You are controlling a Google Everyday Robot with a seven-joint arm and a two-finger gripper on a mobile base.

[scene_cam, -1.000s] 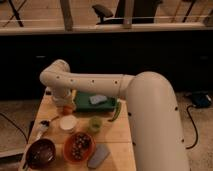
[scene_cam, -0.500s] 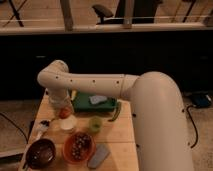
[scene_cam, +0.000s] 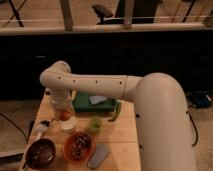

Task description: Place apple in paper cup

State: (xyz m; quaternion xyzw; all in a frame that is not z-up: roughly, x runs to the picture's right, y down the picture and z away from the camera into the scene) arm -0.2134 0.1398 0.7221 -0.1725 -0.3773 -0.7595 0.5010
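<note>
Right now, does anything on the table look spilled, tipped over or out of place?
Nothing stands out. The gripper hangs over the paper cup with the apple right below it; the green cup stands upright and no spill shows.

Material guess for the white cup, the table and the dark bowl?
Cup: likely paper, with a matte white, plain wall; thin plastic is possible. Table: wood, light tan and matte, with faint plank seams. Dark bowl: brown with a slight sheen, maybe wood or glazed ceramic; unclear. The gripper hangs just above the cup, with the apple at it.
</note>
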